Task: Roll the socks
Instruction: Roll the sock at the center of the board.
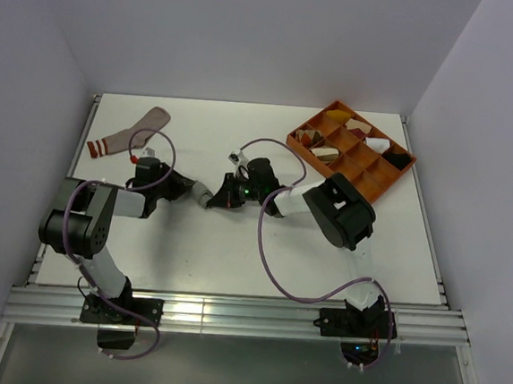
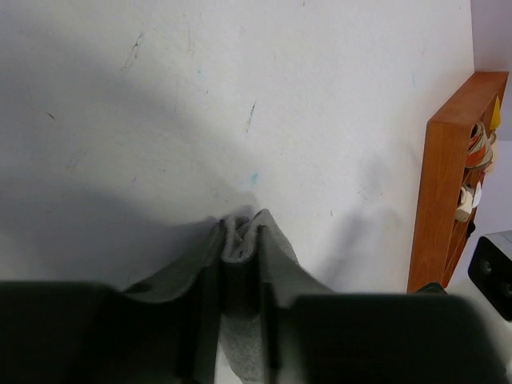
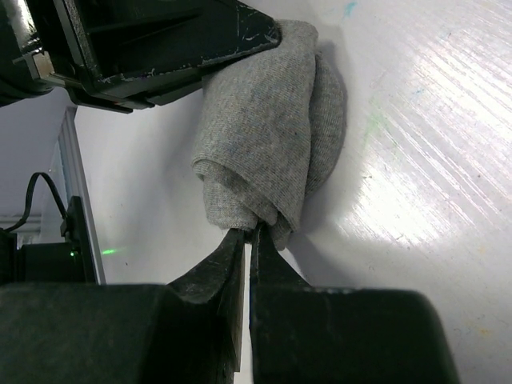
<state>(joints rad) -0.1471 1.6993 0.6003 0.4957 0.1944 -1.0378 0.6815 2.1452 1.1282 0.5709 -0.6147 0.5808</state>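
The grey sock [image 3: 272, 136], a short roll mid-desk [image 1: 232, 262], lies lengthwise between the fingers: left fingers [image 2: 204, 336] clamp one end, right fingers [image 3: 212, 280] pinch the other (tan sock [image 1: 127, 133] lies far-left, nearer the left arm [image 1: 102, 210])

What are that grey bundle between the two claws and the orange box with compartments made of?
The grey sock looks like soft knitted fabric, matte and slightly flecked: a fine knit texture and limp, rounded folds show. The orange tray looks rigid, with smooth, matte, straight walls. It is probably plastic, though painted wood cannot be ruled out.
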